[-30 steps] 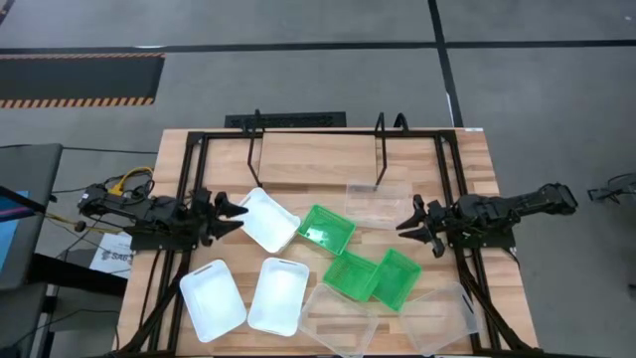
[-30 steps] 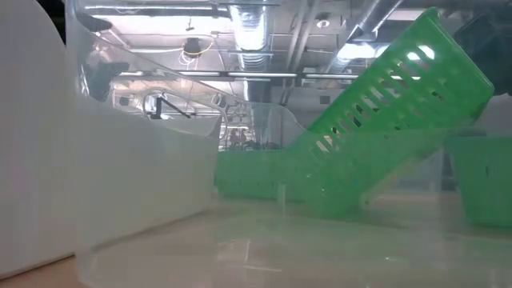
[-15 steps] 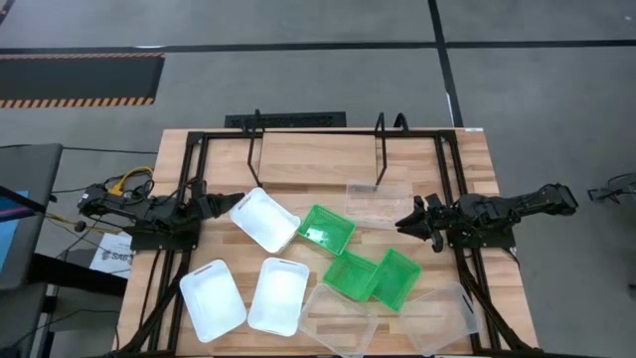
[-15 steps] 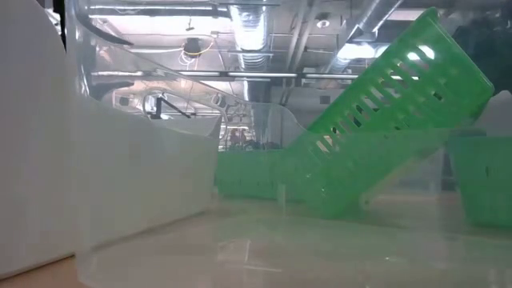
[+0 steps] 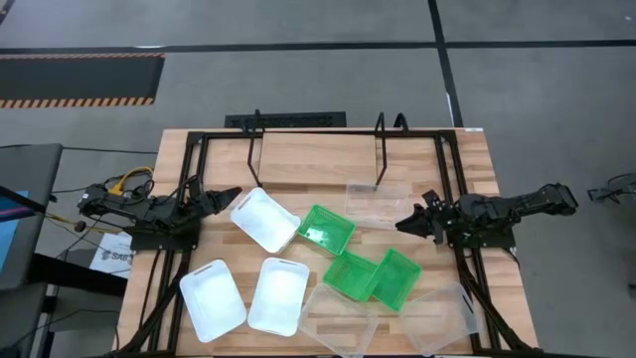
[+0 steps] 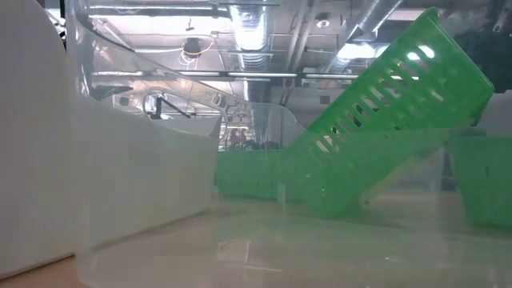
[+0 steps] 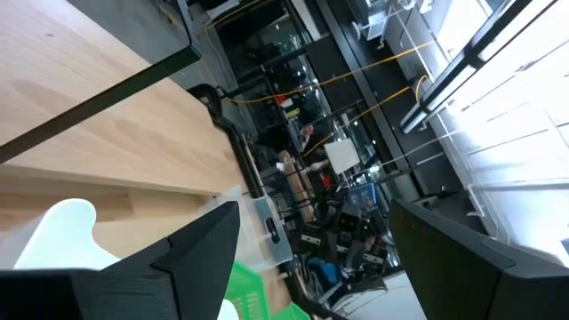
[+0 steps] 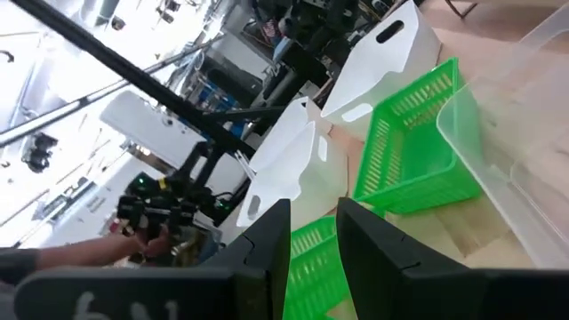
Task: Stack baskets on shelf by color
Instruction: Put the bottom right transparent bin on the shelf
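**Nine baskets loose, nothing shelved yet**

Scattered over the table's middle and near half: white basket (image 5: 264, 219), green basket (image 5: 327, 229), clear basket (image 5: 377, 203) nearest the shelf (image 5: 316, 149) at the far edge. Probably light, thin, slightly flexible plastic, slippery on the clear ones; best pinched over a rim wall. Left gripper (image 5: 229, 193) spread wide, empty, beside the white basket. Right gripper (image 5: 404, 223) half closed, empty.

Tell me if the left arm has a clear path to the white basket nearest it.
Probably yes. The left end effector sits open just off the near corner of the tilted white basket, with only bare table between them. The two other white baskets lie closer to the front edge, out of the way.
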Tool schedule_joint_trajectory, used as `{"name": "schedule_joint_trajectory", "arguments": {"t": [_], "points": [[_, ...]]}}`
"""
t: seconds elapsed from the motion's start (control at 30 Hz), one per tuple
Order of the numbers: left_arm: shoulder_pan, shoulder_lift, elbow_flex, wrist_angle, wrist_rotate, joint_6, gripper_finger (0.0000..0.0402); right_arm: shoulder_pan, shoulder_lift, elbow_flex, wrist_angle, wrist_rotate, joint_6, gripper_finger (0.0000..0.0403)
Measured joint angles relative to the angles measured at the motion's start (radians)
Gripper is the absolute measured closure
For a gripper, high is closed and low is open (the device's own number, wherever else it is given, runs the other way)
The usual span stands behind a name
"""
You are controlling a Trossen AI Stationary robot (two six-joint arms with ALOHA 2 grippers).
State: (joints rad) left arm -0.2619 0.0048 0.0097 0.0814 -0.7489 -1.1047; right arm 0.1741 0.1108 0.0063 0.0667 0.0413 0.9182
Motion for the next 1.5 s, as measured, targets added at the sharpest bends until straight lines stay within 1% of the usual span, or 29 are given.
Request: {"name": "schedule_joint_trajectory", "arguments": {"t": [0.1, 0.17, 0.27, 0.33, 0.4, 0.5, 0.6, 0.73, 0.83, 0.9, 0.97, 1.07, 1.13, 1.23, 1.33, 1.4, 1.5], "points": [[0.000, 0.000, 0.000, 0.000, 0.000, -0.007, 0.0123, -0.002, 0.000, 0.002, 0.008, 0.057, 0.068, 0.0284], [0.000, 0.000, 0.000, 0.000, 0.000, -0.011, 0.0123, -0.008, 0.000, 0.007, 0.016, 0.077, 0.101, 0.0284], [0.000, 0.000, 0.000, 0.000, 0.001, -0.084, 0.0123, -0.021, 0.000, 0.023, 0.137, 0.106, 0.105, 0.0284], [0.000, 0.000, 0.000, 0.000, 0.003, -0.110, 0.0123, -0.033, 0.000, 0.040, 0.239, 0.132, 0.059, 0.0284], [0.000, 0.000, 0.000, 0.009, 0.008, -0.126, 0.0123, -0.043, 0.000, 0.074, 0.301, 0.146, -0.028, 0.0284], [0.000, 0.000, 0.000, 0.088, 0.003, -0.111, 0.0123, -0.062, 0.000, 0.162, 0.289, 0.148, -0.151, 0.0284], [0.000, 0.000, 0.004, 0.210, 0.001, -0.029, 0.0123, -0.078, 0.024, 0.268, 0.182, 0.148, -0.226, 0.0284], [0.000, 0.000, 0.059, 0.330, 0.010, 0.093, 0.0123, -0.086, 0.110, 0.438, -0.063, 0.148, -0.268, 0.0284], [0.000, 0.003, 0.119, 0.346, 0.030, 0.184, 0.0123, -0.085, 0.211, 0.576, -0.324, 0.147, -0.227, 0.0284], [0.000, 0.019, 0.169, 0.347, 0.040, 0.248, 0.0123, -0.079, 0.289, 0.662, -0.488, 0.140, -0.170, 0.0284], [0.000, 0.036, 0.214, 0.346, 0.056, 0.305, 0.0123, -0.068, 0.365, 0.733, -0.631, 0.104, -0.111, 0.0284], [0.000, 0.077, 0.274, 0.343, 0.056, 0.377, 0.0123, -0.046, 0.468, 0.815, -0.783, 0.020, -0.035, 0.0284], [0.000, 0.102, 0.310, 0.337, 0.056, 0.416, 0.0123, -0.027, 0.523, 0.846, -0.882, -0.040, 0.021, 0.0284], [0.000, 0.139, 0.340, 0.321, 0.054, 0.467, 0.0123, 0.020, 0.589, 0.860, -0.985, -0.143, 0.088, 0.0284], [0.000, 0.168, 0.344, 0.316, 0.035, 0.498, 0.0123, 0.087, 0.655, 0.853, -1.057, -0.201, 0.158, 0.0284], [0.000, 0.185, 0.344, 0.301, 0.015, 0.497, 0.0123, 0.144, 0.706, 0.852, -1.084, -0.237, 0.185, 0.0284], [0.000, 0.207, 0.344, 0.284, 0.001, 0.479, 0.0123, 0.248, 0.764, 0.852, -1.078, -0.303, 0.195, 0.0284]]}}
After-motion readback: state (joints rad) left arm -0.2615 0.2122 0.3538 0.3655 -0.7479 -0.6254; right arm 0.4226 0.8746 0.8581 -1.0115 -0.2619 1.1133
